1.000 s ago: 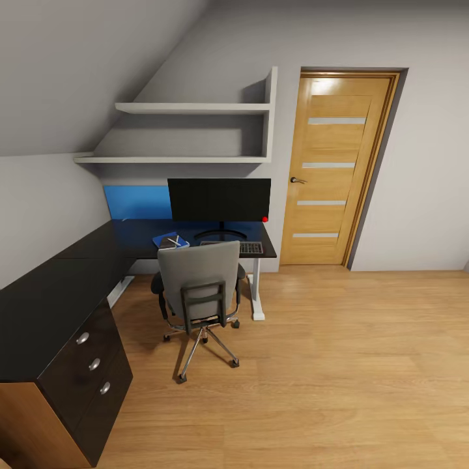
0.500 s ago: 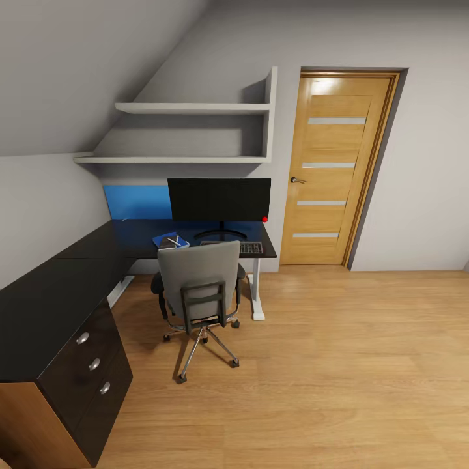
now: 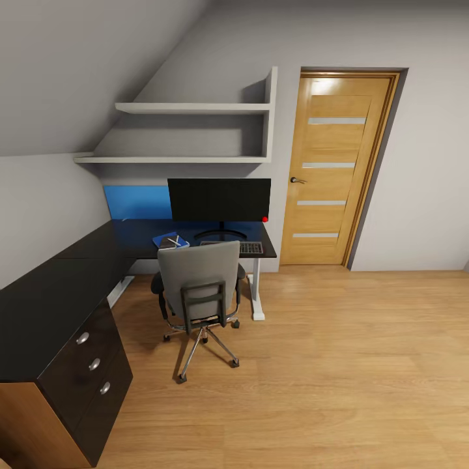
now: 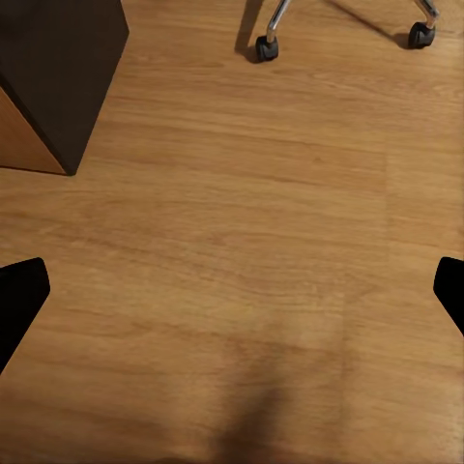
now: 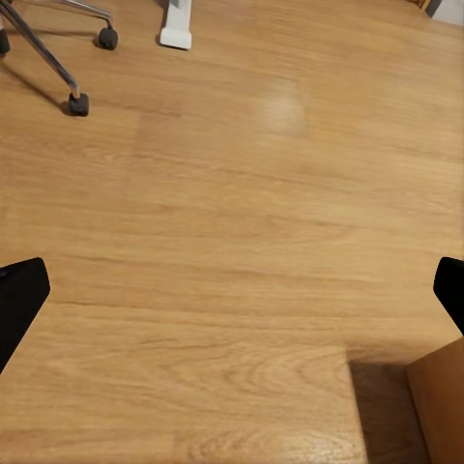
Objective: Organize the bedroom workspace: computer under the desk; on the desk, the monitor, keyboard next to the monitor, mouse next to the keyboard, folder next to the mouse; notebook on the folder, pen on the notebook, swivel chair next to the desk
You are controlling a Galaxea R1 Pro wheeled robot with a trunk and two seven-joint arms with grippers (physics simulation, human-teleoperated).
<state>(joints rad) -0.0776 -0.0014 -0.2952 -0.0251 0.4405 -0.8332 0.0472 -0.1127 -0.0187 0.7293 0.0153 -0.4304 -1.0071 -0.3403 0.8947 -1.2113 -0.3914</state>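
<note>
— While nothing on the desk (image 3: pixel 98 260) carries a readable label, is there any mark on the monitor (image 3: pixel 219 199)?

— Just a red dot at its lower corner on the door side. No lettering can be made out on it, on the keyboard (image 3: pixel 250 247) or on the folder (image 3: pixel 170 241).

— Where do those things sit?

— From the head camera, the monitor stands on the desk's far wing in front of a blue panel (image 3: pixel 137 202). The keyboard lies in front of it, partly hidden by the back of the chair (image 3: pixel 198 286). The blue folder lies on the desk to the left of the keyboard, with a grey notebook (image 3: pixel 171 244) and a thin white pen (image 3: pixel 173 241) on top. I cannot make out a mouse.

— And the chair?

— Pulled up to the desk, its back toward the camera, wheels on the wood floor (image 3: pixel 339 365).

— How do these lie relative to the grippers?

— Well apart. The left gripper (image 4: pixel 232 290) hangs over bare floor; its camera catches the corner of the drawer unit (image 4: pixel 58 68) and two chair casters (image 4: pixel 267 46). The right gripper (image 5: pixel 232 290) is also over floor, with the white desk foot (image 5: pixel 176 24) far ahead.

— Jaws?

— On both, the dark fingertips sit at opposite edges of the picture, so the jaws are spread wide, holding and touching nothing.
</note>
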